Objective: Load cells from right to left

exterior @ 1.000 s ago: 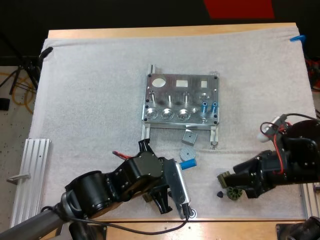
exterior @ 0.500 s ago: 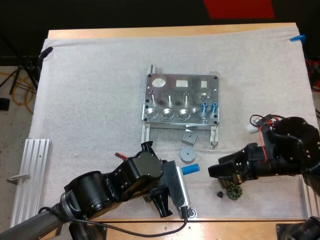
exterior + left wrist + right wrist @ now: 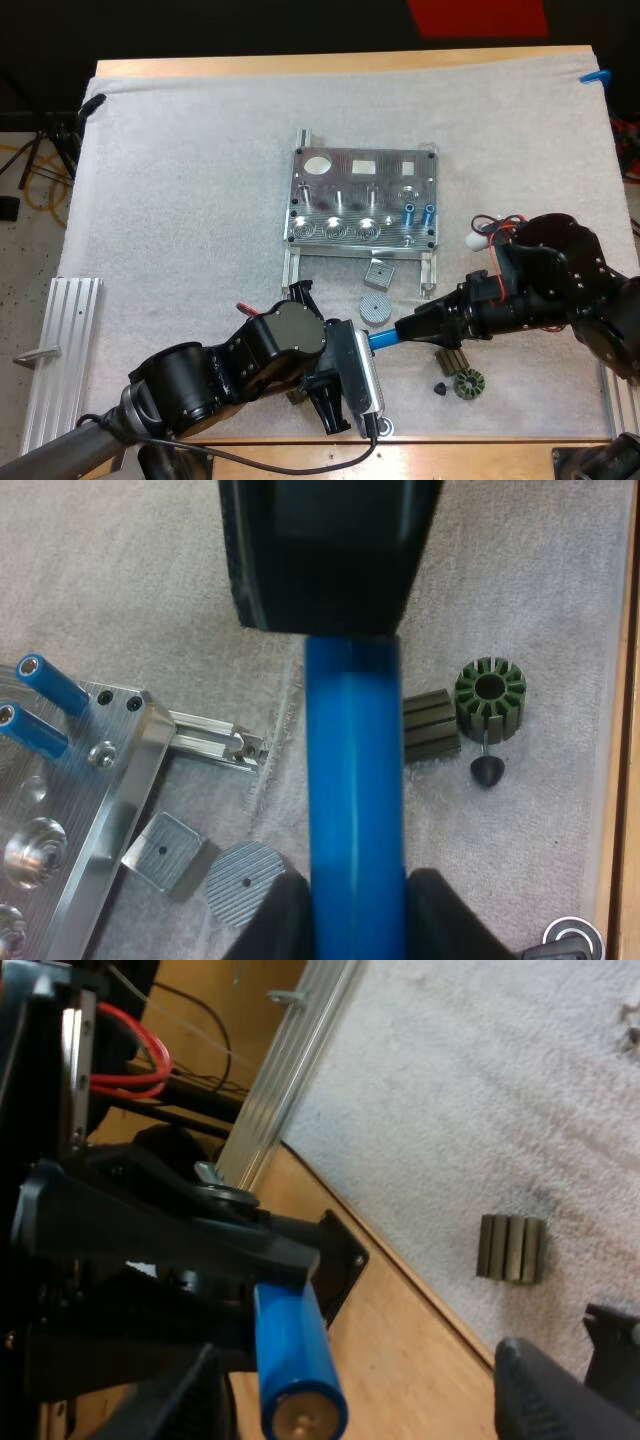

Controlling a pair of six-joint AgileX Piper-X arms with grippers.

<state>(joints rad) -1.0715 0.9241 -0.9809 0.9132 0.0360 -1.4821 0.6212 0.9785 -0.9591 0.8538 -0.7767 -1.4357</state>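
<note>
Right arm closes in on the held cell for a handover
The left gripper [image 3: 366,345] has its fingers [image 3: 275,925] pinching the blue cell [image 3: 384,338] from both sides, at six o'clock of the metal fixture [image 3: 365,195], free end pointing to three o'clock. Within the last second the right gripper [image 3: 404,330] has swung over from the dark parts [image 3: 467,383] on the counter, and its fingers [image 3: 545,1385] now stand spread either side of that end, not gripping. Two cells [image 3: 419,212] already stand in the fixture's rightmost holes, so this one probably goes at their nine o'clock
</note>
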